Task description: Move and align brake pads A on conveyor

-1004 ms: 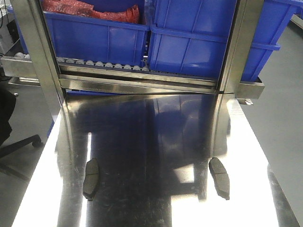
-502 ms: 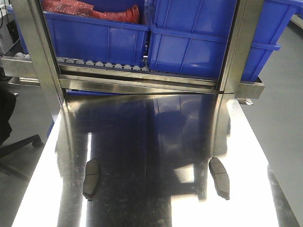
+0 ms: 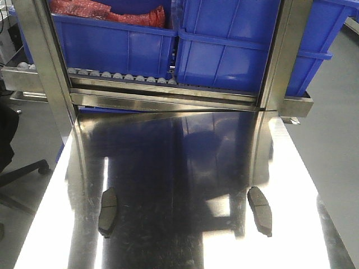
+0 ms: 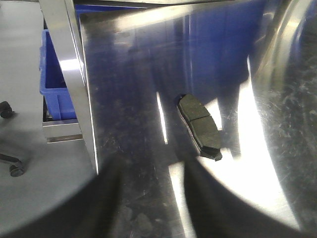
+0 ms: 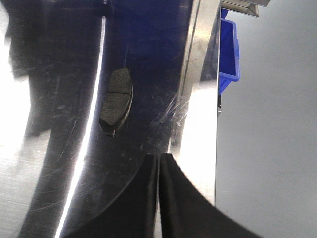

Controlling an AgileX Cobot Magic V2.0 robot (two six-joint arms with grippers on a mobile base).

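Note:
Two brake pads A lie flat on the shiny steel conveyor (image 3: 185, 168), one at the left (image 3: 107, 212) and one at the right (image 3: 260, 210), both lengthwise toward the rack. In the left wrist view the left pad (image 4: 199, 126) sits ahead and to the right of my left gripper (image 4: 151, 168), which is open and empty above the conveyor. In the right wrist view the right pad (image 5: 116, 100) lies ahead and to the left of my right gripper (image 5: 158, 157), which is shut on nothing. The conveyor is under both pads.
Blue plastic bins (image 3: 230, 45) stand on a roller rack (image 3: 123, 77) behind the conveyor, framed by steel posts (image 3: 42, 61). A blue crate (image 4: 54, 84) sits on the floor left of the conveyor, and a chair base (image 3: 25, 168) beside it. The conveyor's right edge (image 5: 218, 124) drops to grey floor.

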